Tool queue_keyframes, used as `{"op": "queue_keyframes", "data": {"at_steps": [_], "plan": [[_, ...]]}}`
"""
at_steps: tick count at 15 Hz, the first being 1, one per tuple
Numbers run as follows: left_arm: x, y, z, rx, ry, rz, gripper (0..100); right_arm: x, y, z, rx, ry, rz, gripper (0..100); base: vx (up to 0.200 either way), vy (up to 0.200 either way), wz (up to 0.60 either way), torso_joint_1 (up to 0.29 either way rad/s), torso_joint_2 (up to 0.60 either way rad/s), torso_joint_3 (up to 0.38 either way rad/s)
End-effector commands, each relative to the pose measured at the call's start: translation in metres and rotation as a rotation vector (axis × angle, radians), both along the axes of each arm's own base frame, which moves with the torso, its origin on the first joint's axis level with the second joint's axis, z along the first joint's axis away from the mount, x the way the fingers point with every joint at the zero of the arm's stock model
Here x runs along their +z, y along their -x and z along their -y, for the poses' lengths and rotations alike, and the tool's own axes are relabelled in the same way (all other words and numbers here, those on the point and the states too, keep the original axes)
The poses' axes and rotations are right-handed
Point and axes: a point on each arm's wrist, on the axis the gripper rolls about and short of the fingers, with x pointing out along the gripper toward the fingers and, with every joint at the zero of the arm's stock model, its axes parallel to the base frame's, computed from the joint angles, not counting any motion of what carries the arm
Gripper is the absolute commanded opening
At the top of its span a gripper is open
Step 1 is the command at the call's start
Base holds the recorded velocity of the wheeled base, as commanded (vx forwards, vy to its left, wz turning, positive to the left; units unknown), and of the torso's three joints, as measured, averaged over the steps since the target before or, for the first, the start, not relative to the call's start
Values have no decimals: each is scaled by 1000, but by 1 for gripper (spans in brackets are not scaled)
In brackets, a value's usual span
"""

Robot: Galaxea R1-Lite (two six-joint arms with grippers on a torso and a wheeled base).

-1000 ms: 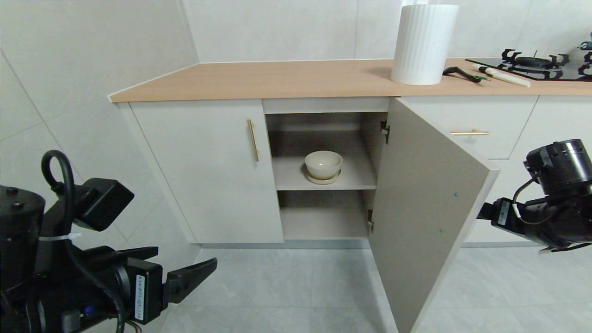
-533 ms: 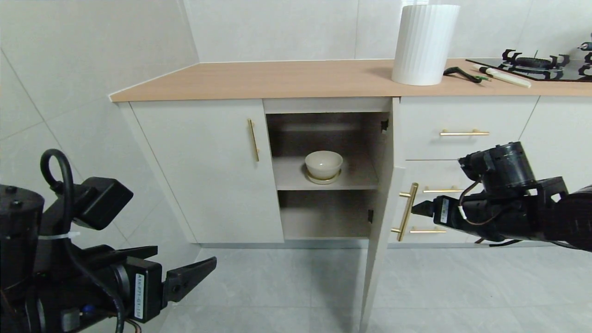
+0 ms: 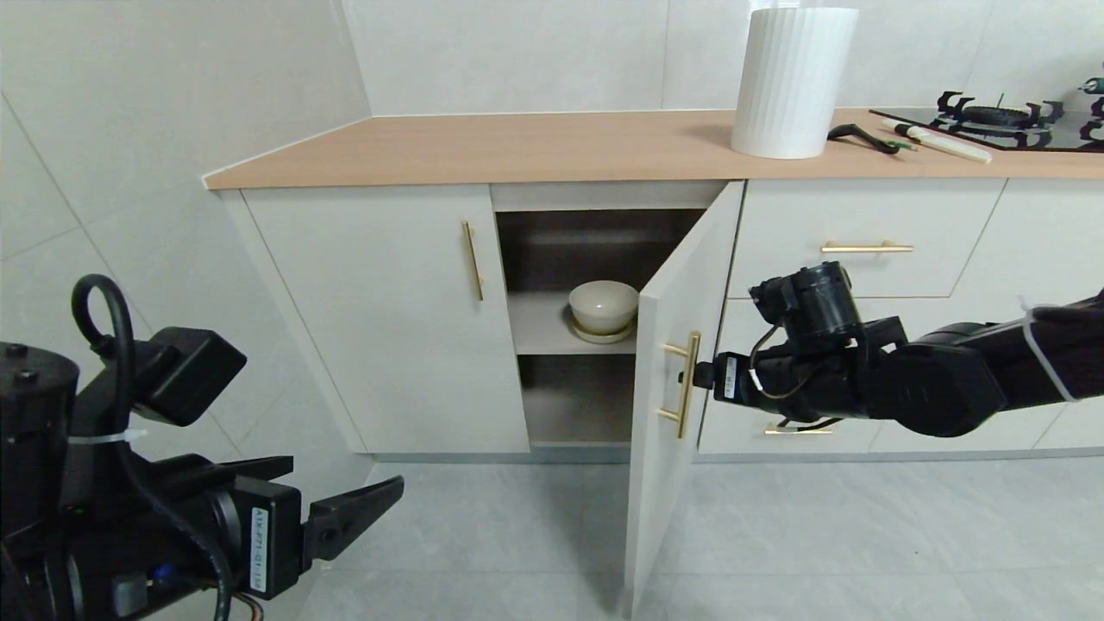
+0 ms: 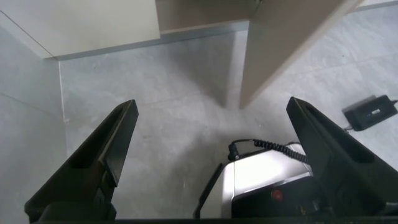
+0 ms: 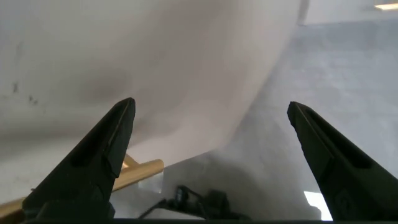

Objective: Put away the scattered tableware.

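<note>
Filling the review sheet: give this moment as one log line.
door: ajar | right gripper: open, at door by handle | left gripper: open, low over floor | bowl: on plate, on shelf

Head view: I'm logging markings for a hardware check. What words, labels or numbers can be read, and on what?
Long sticker on the left end effector: sideways print, too small to read.
Small sticker on the right end effector: too small to read.
Cupboard door, bowl, counter: no text.
</note>
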Motion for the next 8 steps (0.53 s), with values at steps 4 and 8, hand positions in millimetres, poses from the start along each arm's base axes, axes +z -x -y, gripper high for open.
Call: {"op": "queue_keyframes", "data": {"at_steps": [4, 8], "plan": [[-2, -1, 1, -2, -7, -10, 100, -25, -12, -16, 13, -4, 7, 100, 0, 0, 0, 0, 0, 0], [-3, -1, 1, -1, -13, -17, 100, -24, -13, -16, 9, -11, 14, 100, 0, 0, 0, 0, 0, 0]]}}
